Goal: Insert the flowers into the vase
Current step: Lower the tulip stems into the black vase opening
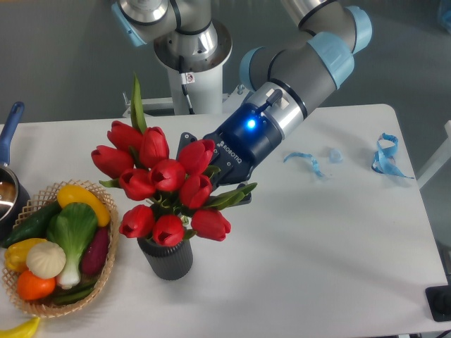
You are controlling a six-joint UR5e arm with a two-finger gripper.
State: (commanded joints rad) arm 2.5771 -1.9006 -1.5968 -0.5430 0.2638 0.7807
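Flowers (pixel 165 184) sit directly above the vase (pixel 168 255), lowest blooms overlapping its mouth in view; stems hidden behind blooms. Hand (pixel 215 184) grips the bunch from the right, fingers mostly hidden by leaves. Vase upright on white worktop (pixel 303 239), near-left. Wicker basket (pixel 107 271) with toy vegetables (pixel 67 236) just left of vase. Blue ribbon scraps (pixel 384 156) far right.
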